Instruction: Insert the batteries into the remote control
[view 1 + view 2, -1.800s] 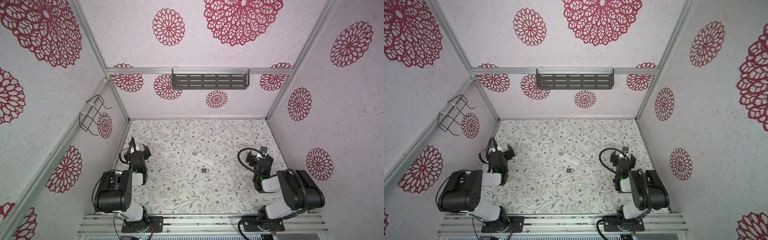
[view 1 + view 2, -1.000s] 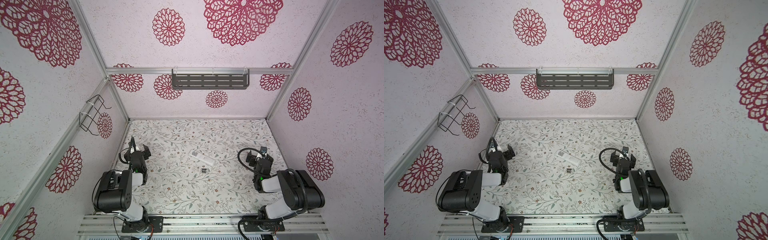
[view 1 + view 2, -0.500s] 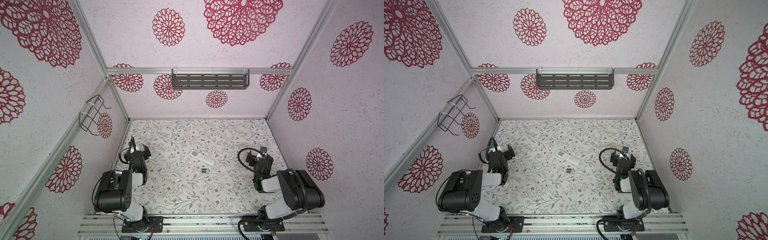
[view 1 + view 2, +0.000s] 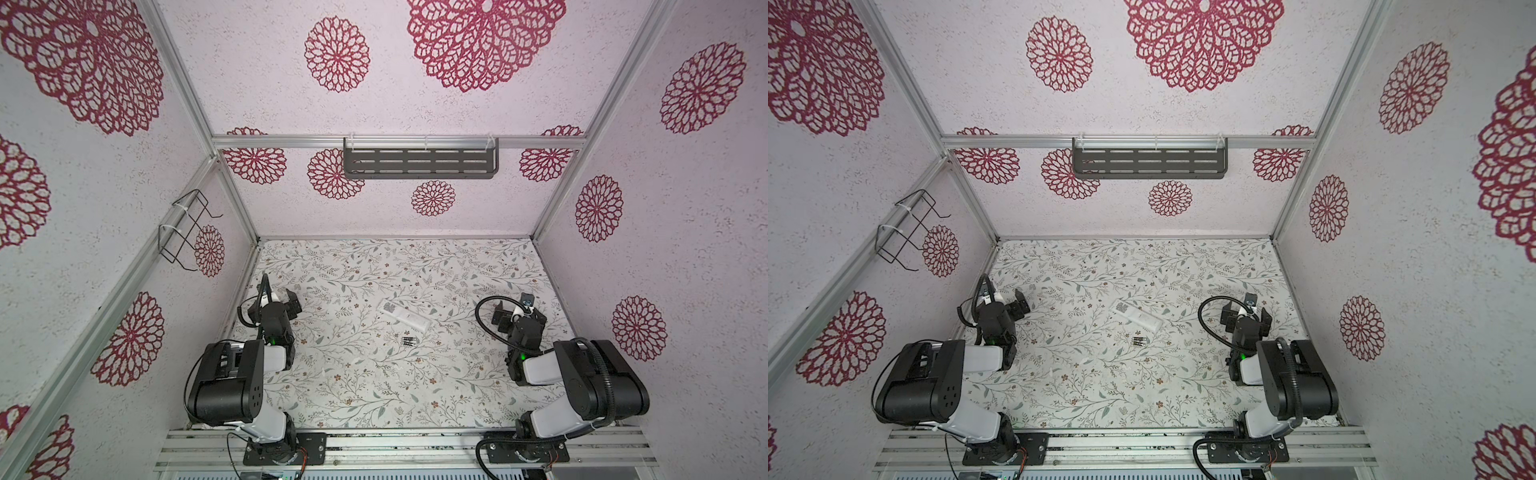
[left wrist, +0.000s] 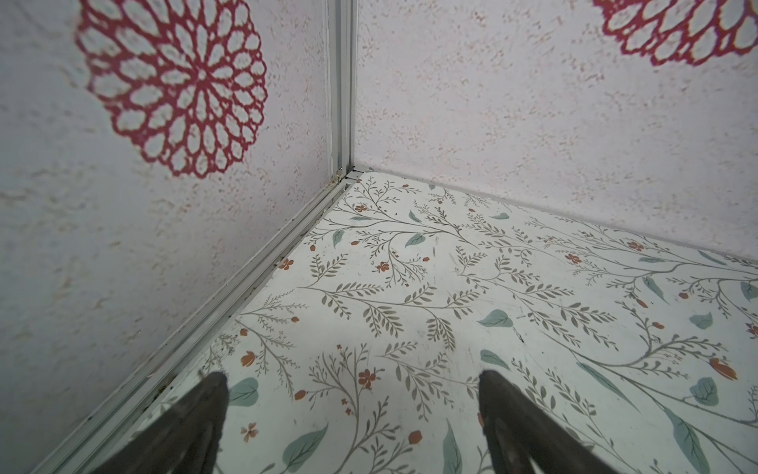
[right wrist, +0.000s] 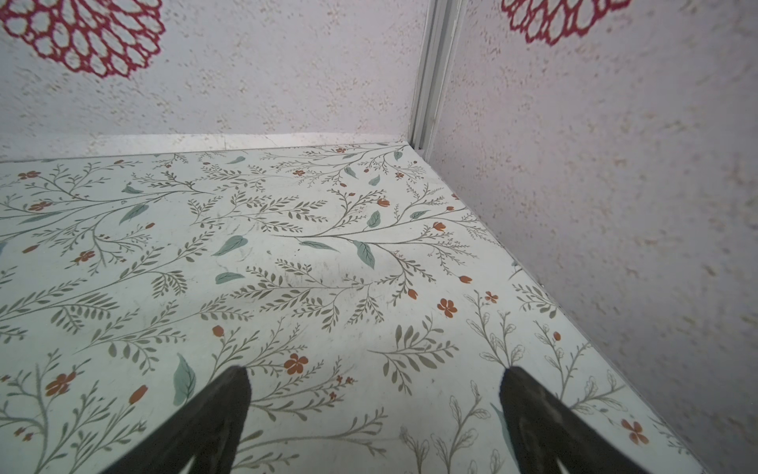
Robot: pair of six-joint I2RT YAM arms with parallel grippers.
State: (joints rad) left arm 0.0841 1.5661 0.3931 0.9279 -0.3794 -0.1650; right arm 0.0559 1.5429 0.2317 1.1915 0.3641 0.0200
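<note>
The table is showing a white cover with thin grey twigs, green leaves and tiny orange flowers. Pale bumpy walls are standing around it on three sides, and big red flower shapes are spreading over them. A dark grey shelf with rows of long holes is hanging from a silver bar on the back wall. A black wire rack is hanging on the left wall. Silver rails are lying along the front edge of the table. In the left wrist view, a silver post is running up the corner where two walls are meeting.
</note>
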